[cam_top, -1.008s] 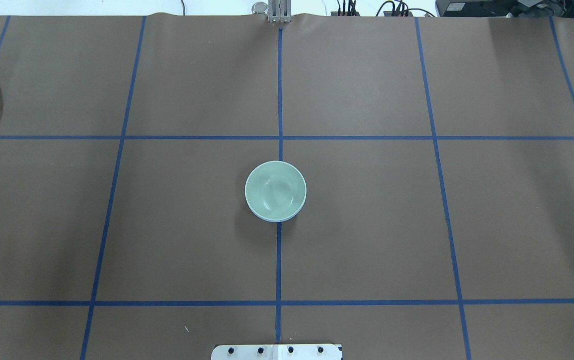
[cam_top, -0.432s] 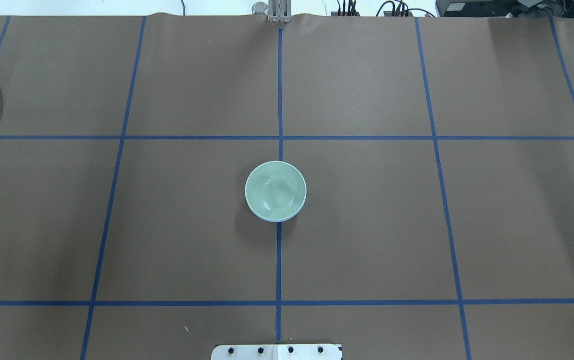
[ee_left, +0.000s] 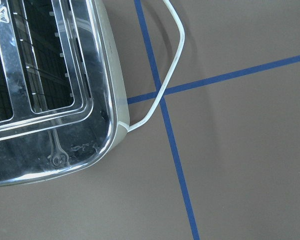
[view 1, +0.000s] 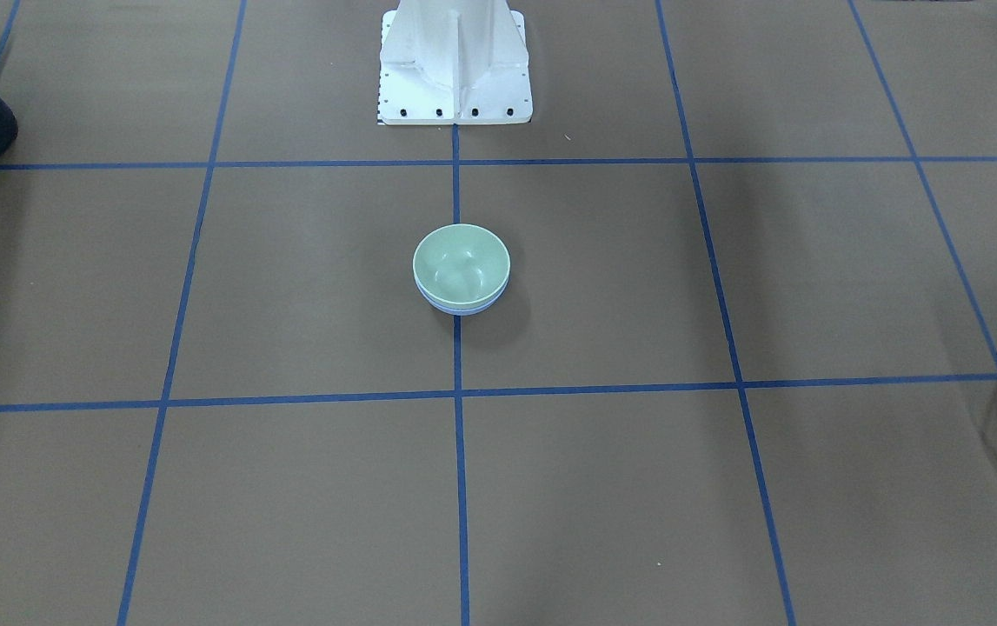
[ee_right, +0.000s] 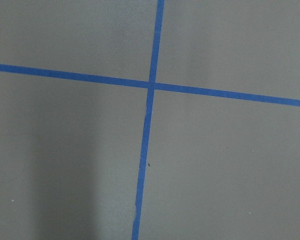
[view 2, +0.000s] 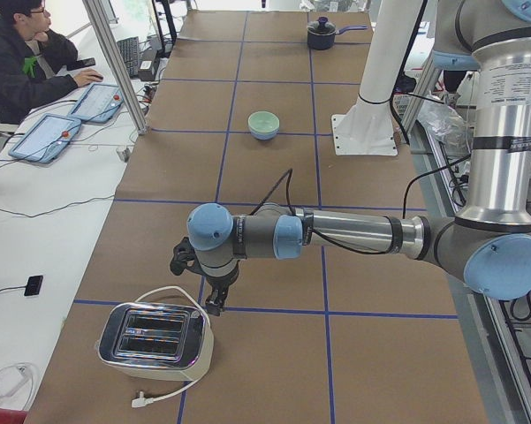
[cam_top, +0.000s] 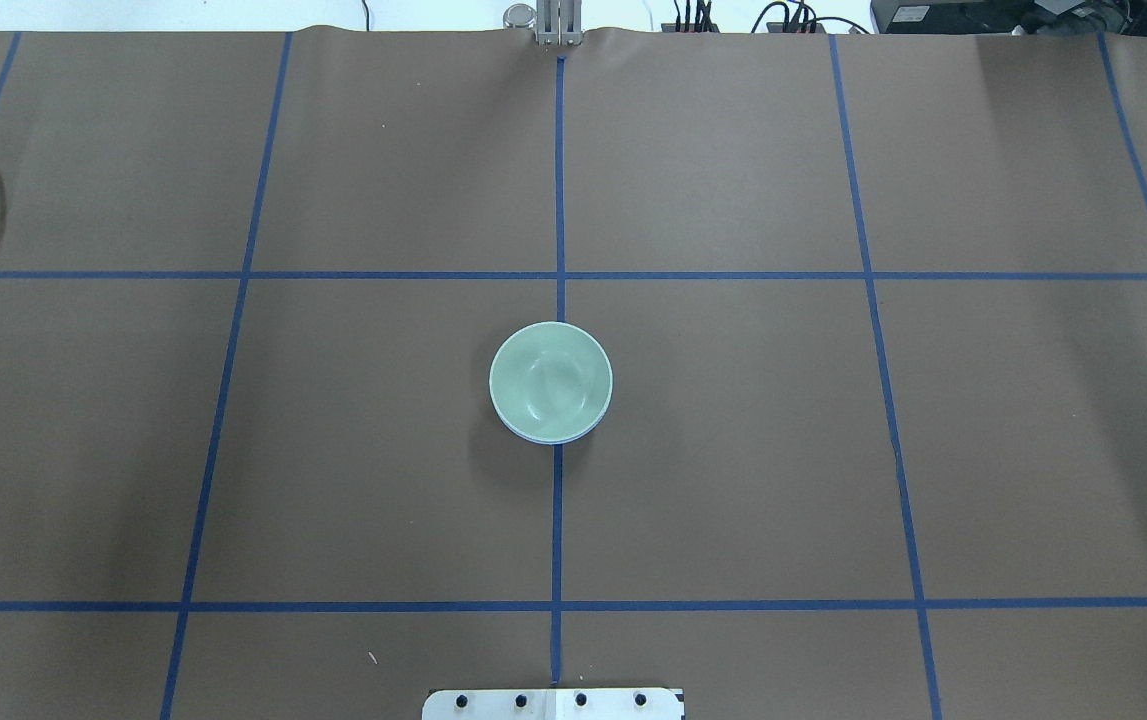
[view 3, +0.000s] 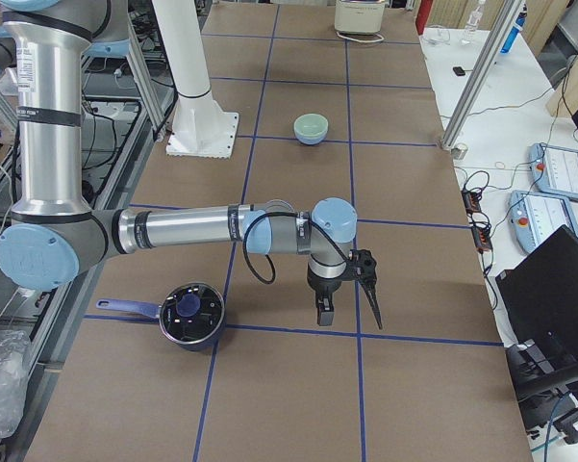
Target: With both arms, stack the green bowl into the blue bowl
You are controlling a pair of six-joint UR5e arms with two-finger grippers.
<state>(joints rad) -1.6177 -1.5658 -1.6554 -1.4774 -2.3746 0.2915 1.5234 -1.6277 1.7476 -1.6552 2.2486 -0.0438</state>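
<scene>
Green bowl (cam_top: 550, 380): upright, nested in the blue bowl (view 1: 461, 307), mid-table (cam_top: 733, 450) on the centre tape line (cam_top: 557, 520).
Blue bowl: underneath; only a thin rim shows.
Left gripper (view 2: 214, 302): points down just beside the toaster (view 2: 155, 340) at the table's left end, well apart from the bowls; fingers spread.
Right gripper (view 3: 349, 318): points down near the pot (view 3: 190, 313) at the right end; fingers spread.
Toaster: chrome top, white cord (ee_left: 172, 65) looping across tape.
Pot: dark, lidded, blue handle.
Base stand (view 1: 455, 65): white, on my side of the bowls on the same line.
Operator (view 2: 18, 57): seated at the side desk.
</scene>
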